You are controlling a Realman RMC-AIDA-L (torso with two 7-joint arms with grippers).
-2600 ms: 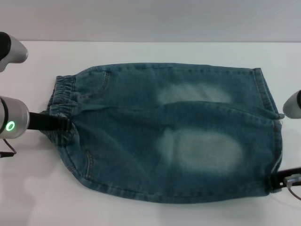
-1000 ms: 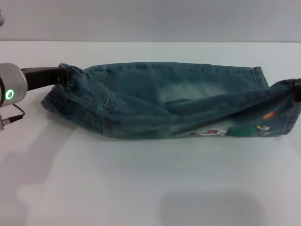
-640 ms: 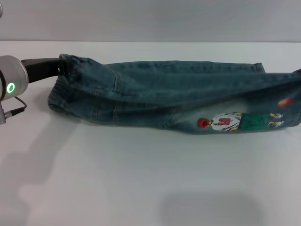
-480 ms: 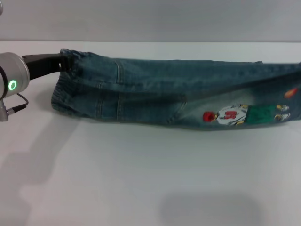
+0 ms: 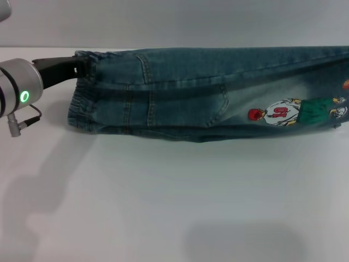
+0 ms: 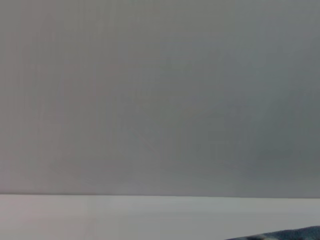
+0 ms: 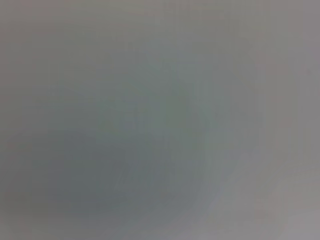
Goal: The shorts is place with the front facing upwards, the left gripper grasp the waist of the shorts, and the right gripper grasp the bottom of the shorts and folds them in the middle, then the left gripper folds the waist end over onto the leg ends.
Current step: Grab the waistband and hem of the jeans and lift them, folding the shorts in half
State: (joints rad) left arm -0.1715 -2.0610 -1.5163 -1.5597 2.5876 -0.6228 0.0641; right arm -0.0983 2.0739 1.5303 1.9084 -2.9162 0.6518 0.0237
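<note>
The shorts [image 5: 207,93] hang lifted over the white counter [image 5: 163,207], stretched as a long band whose axis runs across the robot from left to right. The left tool [image 5: 82,64] is clamped on the gathered elastic waist at the left end; the leg ends run out of view at the right, so the right tool is not visible. The near half is doubled toward the far side, and its lower edge sags close above the counter. The fabric is faded blue denim with stitched seams, a pocket and a printed cartoon patch [image 5: 283,111].
</note>
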